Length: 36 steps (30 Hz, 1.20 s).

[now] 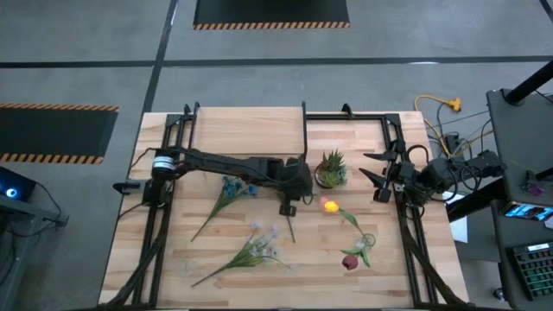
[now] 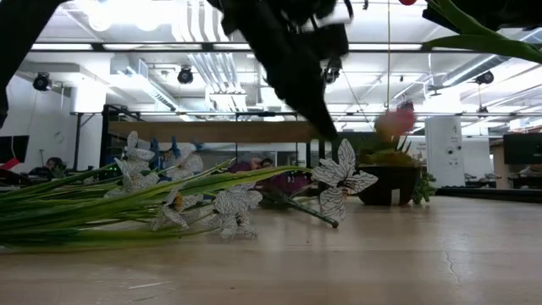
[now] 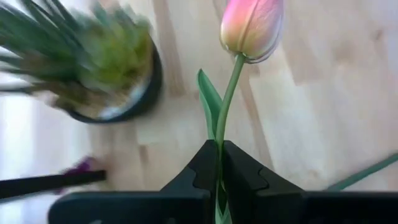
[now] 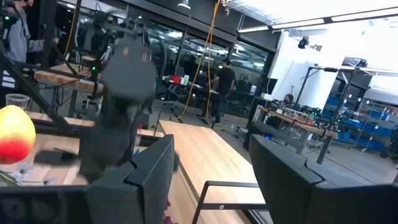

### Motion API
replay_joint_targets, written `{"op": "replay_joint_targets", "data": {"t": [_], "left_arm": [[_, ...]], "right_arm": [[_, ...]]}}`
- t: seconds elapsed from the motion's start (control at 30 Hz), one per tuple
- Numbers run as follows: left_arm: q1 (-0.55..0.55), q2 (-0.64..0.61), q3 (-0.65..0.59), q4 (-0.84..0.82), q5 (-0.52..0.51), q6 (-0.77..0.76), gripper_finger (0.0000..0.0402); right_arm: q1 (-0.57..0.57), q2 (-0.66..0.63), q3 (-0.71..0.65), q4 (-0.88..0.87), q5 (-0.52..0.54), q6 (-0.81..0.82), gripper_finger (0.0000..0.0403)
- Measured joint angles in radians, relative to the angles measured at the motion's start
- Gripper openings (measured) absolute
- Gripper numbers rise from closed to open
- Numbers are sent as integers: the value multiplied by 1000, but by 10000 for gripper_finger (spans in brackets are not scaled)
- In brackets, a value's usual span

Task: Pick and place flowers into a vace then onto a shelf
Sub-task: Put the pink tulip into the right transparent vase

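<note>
A pink-and-yellow tulip (image 3: 252, 28) with a green stem is in my left gripper (image 3: 221, 152), which is shut on it at the table's middle (image 1: 309, 195), beside the potted plant (image 1: 330, 168). More flowers lie flat on the table: a blue one (image 1: 230, 188), white ones (image 1: 255, 249) and a dark purple one (image 1: 289, 209). The shelf (image 2: 212, 131) stands at the far side. My right gripper (image 4: 211, 168) waits open at the right edge (image 1: 380, 177). A clear vase stands at the table's right. My left gripper pinches the tulip's green stem (image 3: 219, 138) between its two fingers, well below the bloom. The fingers slant down from the table's left, and the stem runs forward out between their tips. The bloom (image 2: 394, 123) is up off the table; the stem's lower part is hidden behind the fingers.
The potted plant (image 3: 106, 62) in its dark pot stands close to the held tulip, toward the far side. Black frame rails (image 1: 406, 233) run along the table's left and right sides. Bare wood (image 1: 242, 130) lies at the far left.
</note>
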Motion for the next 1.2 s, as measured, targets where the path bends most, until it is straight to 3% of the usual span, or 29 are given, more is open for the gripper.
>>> {"op": "replay_joint_targets", "data": {"t": [0.17,0.37,0.67,0.87,1.03,1.2], "left_arm": [[0,-111,-15,-27,-3,-30,0],[1,-276,-28,-29,-80,-37,0],[-4,-418,-121,342,-80,-21,0],[-3,-417,-186,646,-80,-15,0],[-3,-402,-202,812,-74,-15,0],[-3,-380,-200,864,-19,-15,0]], "right_arm": [[0,0,3,-3,0,6,201],[0,0,14,-7,-1,11,201],[0,0,14,31,-18,14,201],[0,4,15,145,-191,-16,201],[0,25,15,185,-217,-4,201],[-1,98,15,299,-214,0,201]]}}
